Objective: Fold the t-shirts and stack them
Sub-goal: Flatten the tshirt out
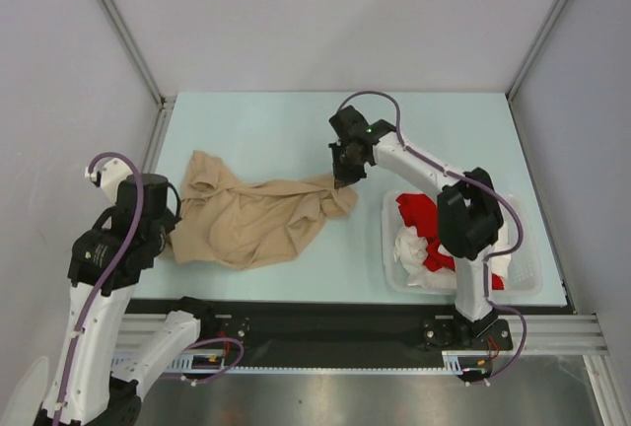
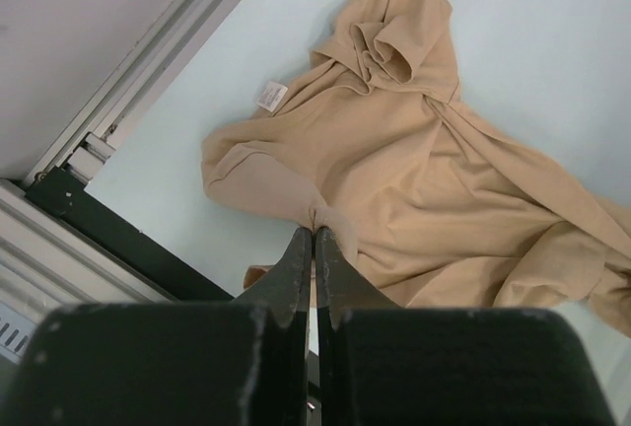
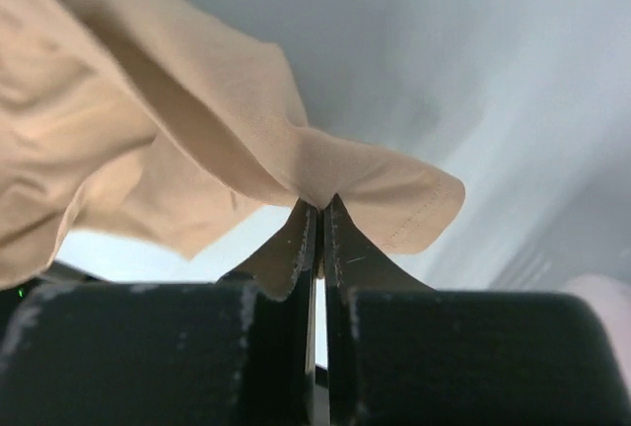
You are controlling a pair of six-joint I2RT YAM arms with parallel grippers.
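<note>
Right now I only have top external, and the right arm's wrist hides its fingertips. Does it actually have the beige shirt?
Observer: Yes. In the right wrist view the right gripper is shut on a fold of the beige t-shirt, just beside a stitched hem.
Operator: And the left one? Its arm covers it from above.
Observer: The left wrist view shows the left gripper shut too, pinching a raised ridge of the same shirt.
Operator: Anything to tell me which side is up?
Observer: I can't say which side, but a small white label sits exposed at the cloth's edge.
</note>
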